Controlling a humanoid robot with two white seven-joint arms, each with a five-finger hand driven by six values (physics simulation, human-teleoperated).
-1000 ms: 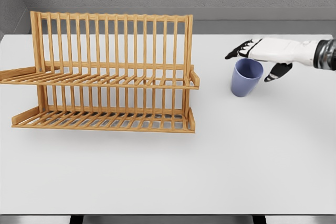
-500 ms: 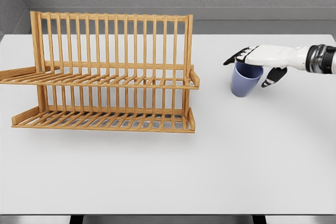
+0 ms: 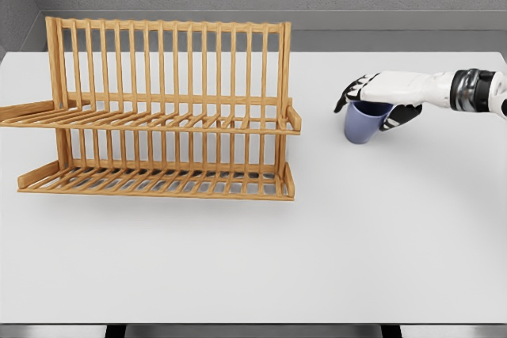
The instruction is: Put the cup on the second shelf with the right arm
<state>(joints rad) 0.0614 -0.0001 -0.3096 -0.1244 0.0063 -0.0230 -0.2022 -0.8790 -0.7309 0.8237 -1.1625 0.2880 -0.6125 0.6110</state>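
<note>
My right hand comes in from the right edge, the white forearm running almost level above the white table. The hand lies palm-down over the mouth of the blue cup, which sits directly beneath my palm. My dark-tipped fingers curl down past the cup's far-left rim, and my thumb presses in on the side nearest my wrist — so the hand is closed around the top of the cup, gripping it by the rim. Only the lower body of the cup shows below my hand; its opening is covered by the palm. I cannot tell whether the cup's base touches the table or is just clear of it.

Well off to the left of my hand stands the wooden dish rack, apart from the cup with bare table between them. Its upper shelf is a row of slats roughly level with my hand, and its lower shelf lies below that, nearer to me than the cup. Tall upright slats rise behind the upper shelf. The rack's right end post is the part closest to my fingertips, yet it is no near neighbour — a clear gap separates them.

My left arm does not show anywhere.
</note>
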